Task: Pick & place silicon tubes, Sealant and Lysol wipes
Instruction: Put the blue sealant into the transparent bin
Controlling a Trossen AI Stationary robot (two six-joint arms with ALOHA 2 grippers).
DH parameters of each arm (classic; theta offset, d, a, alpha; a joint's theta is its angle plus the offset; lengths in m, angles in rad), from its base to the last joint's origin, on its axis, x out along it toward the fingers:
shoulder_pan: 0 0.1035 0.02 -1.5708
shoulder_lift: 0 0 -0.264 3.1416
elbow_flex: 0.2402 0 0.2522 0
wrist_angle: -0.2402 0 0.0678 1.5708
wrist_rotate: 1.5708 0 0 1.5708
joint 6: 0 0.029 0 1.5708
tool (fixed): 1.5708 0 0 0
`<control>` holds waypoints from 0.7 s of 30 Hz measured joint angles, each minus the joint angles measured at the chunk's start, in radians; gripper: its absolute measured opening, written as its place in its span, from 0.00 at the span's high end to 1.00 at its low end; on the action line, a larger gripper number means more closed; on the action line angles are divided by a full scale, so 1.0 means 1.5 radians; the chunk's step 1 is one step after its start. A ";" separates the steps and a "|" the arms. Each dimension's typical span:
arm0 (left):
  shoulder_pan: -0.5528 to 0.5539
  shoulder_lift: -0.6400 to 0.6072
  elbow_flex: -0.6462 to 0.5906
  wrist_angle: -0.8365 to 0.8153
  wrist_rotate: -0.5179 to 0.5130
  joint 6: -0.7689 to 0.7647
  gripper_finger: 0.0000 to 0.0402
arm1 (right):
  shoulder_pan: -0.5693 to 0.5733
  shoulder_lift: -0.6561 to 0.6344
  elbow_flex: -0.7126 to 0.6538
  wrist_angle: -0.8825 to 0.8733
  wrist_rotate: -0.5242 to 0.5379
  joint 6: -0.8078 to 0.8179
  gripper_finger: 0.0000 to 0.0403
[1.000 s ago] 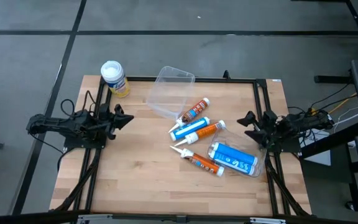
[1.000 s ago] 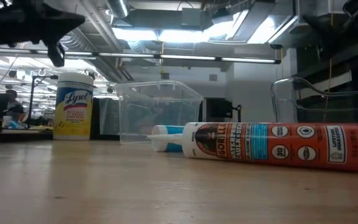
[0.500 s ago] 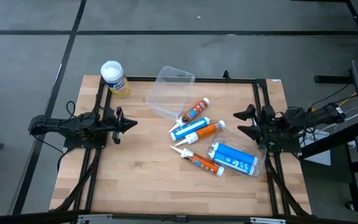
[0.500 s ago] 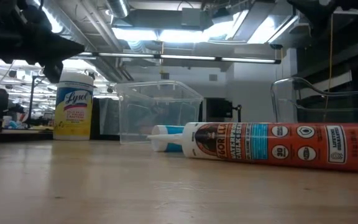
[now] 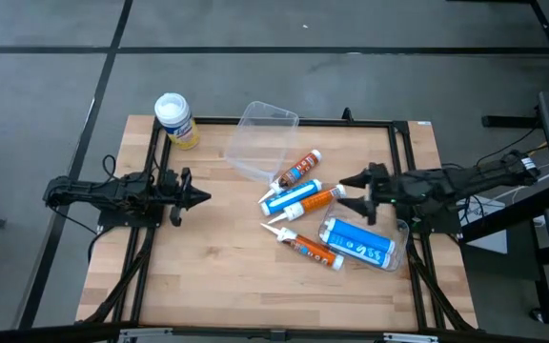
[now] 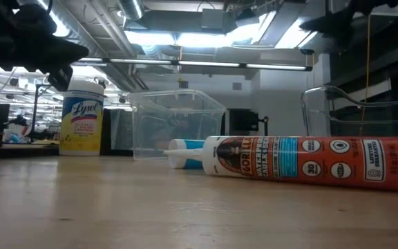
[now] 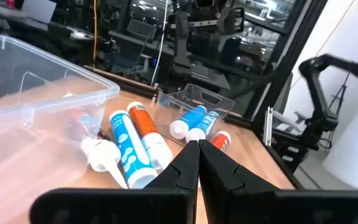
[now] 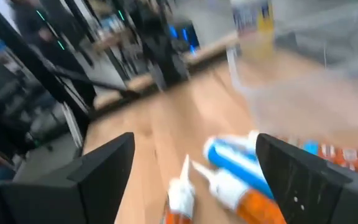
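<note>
Wooden tabletop [image 5: 208, 248] carries everything: Lysol wipes [image 5: 174, 120] upright at the far left corner, tubes [image 5: 303, 197] heaped centrally. Right pincer [image 5: 355, 187], spread wide, hangs high above them; it should straddle one tube squarely. Left pincer [image 5: 201, 197] waits closed, empty.

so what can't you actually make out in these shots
- Right wrist view: motion blur smears the tubes and the Lysol wipes; labels unreadable.
- Low view: the orange sealant tube is cut off by the right edge; the blue tube behind it is mostly hidden.
- Left wrist view: the shut left tool covers the table just ahead.
</note>
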 joint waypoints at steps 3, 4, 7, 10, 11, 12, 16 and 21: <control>0.000 0.000 0.000 0.001 -0.004 0.007 0.99 | -0.039 0.054 0.031 -0.015 -0.051 0.005 0.16; 0.000 0.000 0.000 0.001 -0.005 0.006 0.99 | -0.055 0.072 0.042 -0.022 -0.079 0.006 0.16; 0.000 0.000 0.000 0.001 -0.006 0.001 0.99 | -0.112 0.121 0.067 -0.038 -0.177 0.025 0.16; 0.000 0.000 0.000 0.001 -0.006 0.003 0.98 | -0.170 0.168 0.086 -0.037 -0.285 0.030 0.16; 0.000 0.000 0.000 0.001 -0.006 0.002 0.98 | -0.186 0.182 0.093 -0.037 -0.323 0.022 0.16; 0.000 0.000 0.000 0.001 -0.006 0.001 0.98 | -0.200 0.196 0.098 -0.036 -0.359 0.007 0.16; 0.000 0.000 0.000 0.001 -0.006 0.002 0.99 | -0.228 0.234 0.114 0.007 -0.412 -0.021 0.16; 0.000 0.001 0.000 0.001 -0.006 0.002 0.98 | -0.230 0.261 0.115 0.033 -0.414 -0.011 0.16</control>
